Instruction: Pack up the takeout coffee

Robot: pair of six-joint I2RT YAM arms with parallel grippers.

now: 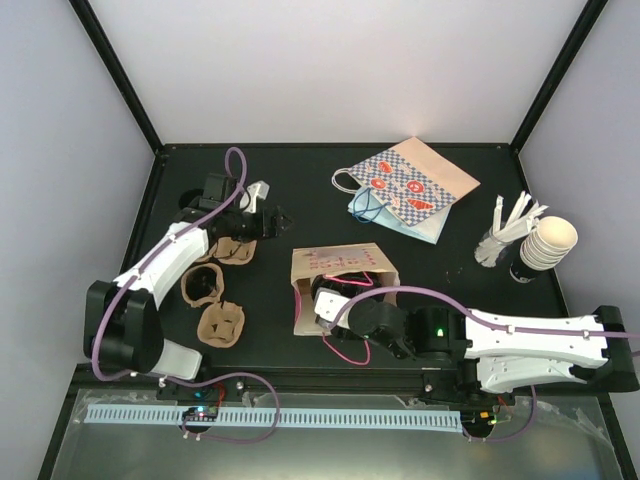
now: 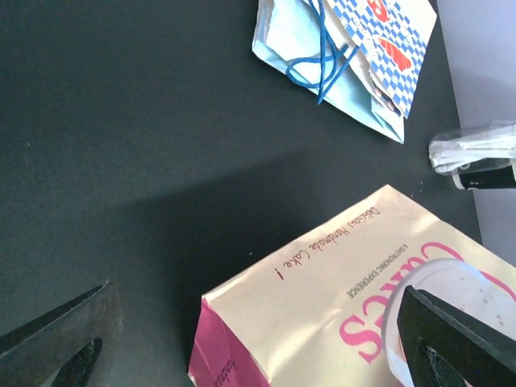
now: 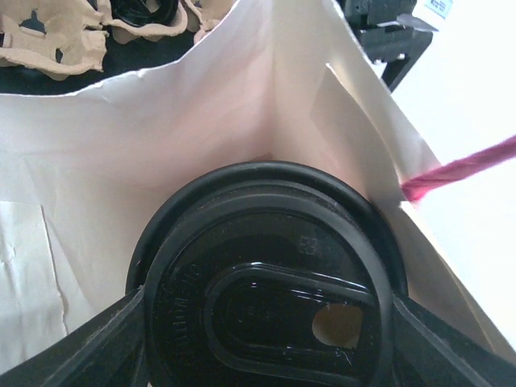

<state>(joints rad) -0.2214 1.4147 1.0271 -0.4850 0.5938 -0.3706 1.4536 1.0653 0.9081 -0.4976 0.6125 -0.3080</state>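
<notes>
The pink-and-cream bag (image 1: 345, 262) is held tilted above the table, mouth toward the arms. My right gripper (image 1: 330, 300) reaches into that mouth. In the right wrist view the takeout coffee (image 3: 266, 282) shows only as its black sip lid, inside the bag's pale walls (image 3: 201, 121). The gripper (image 3: 266, 322) is shut on it, a finger pressed against each side of the lid. The cup's body is hidden under the lid. My left gripper (image 1: 272, 215) is open and holds nothing, left of the bag. Its view looks across the bag's printed side (image 2: 322, 306) between wide-apart fingers (image 2: 64, 339).
Cardboard cup carriers (image 1: 222, 325) lie at the left under my left arm. Patterned paper bags (image 1: 410, 185) lie flat at the back. A stack of cream cups (image 1: 550, 243), a holder of white sticks (image 1: 500, 235) and a small black cup (image 1: 522, 270) stand at the right.
</notes>
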